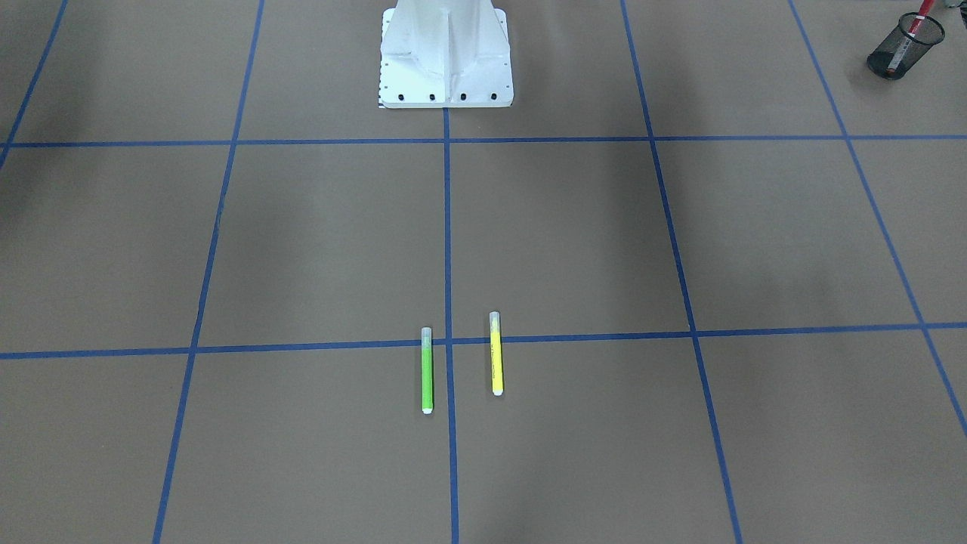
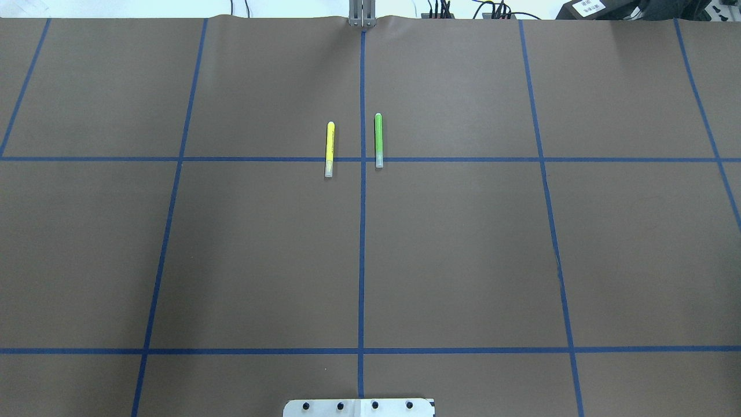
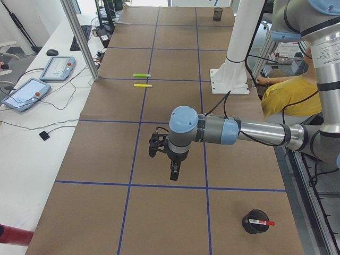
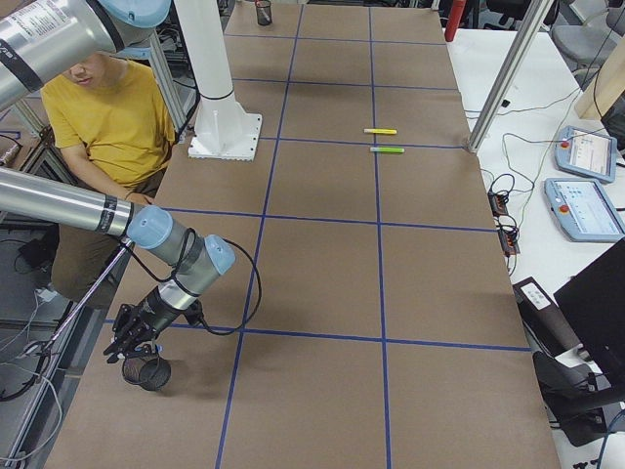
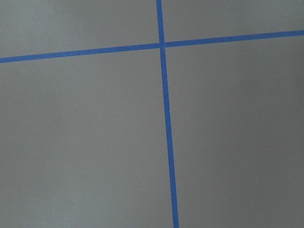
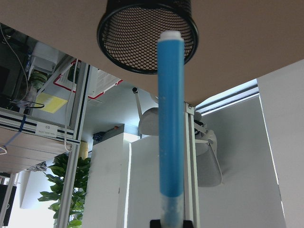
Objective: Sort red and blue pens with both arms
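Clamping slim blue pen (image 6: pixel 170 118) above mesh cup (image 6: pixel 118 52): right end effector (image 6: pixel 172 223) | left end effector (image 3: pixel 174 174): cannot tell

I am viewing the brown table surface (image 5: pixel 80 142), which is filling the whole frame. A vertical tape line (image 5: pixel 168 142), blue, is running top to bottom just right of centre; a crosswise tape line (image 5: pixel 71 53) is intersecting it near the top, rising slightly rightward.
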Available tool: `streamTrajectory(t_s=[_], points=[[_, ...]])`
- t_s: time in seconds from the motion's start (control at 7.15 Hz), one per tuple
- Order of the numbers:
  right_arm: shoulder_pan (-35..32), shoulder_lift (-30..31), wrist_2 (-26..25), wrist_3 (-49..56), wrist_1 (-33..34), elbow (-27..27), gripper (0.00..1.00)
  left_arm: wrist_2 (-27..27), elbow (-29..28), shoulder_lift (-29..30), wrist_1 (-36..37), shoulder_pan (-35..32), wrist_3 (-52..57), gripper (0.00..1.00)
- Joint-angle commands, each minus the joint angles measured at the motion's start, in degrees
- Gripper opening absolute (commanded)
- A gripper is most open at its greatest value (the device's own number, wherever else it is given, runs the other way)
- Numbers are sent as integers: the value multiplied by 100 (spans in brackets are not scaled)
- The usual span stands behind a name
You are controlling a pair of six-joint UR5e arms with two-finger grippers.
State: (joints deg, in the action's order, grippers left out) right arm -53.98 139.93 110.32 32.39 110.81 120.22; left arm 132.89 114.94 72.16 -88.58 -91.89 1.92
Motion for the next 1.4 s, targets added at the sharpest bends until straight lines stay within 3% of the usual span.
streamTrajectory(t_s=[0.0,0.56,1.26], points=[[2,0,183,4,-427,-384,0,0,20,0,7,-4,2,100],[2,8,192,-4,-437,-552,0,0,20,0,-2,-4,2,100],[10,8,561,-4,-437,-622,0,0,20,9,-2,5,2,100]])
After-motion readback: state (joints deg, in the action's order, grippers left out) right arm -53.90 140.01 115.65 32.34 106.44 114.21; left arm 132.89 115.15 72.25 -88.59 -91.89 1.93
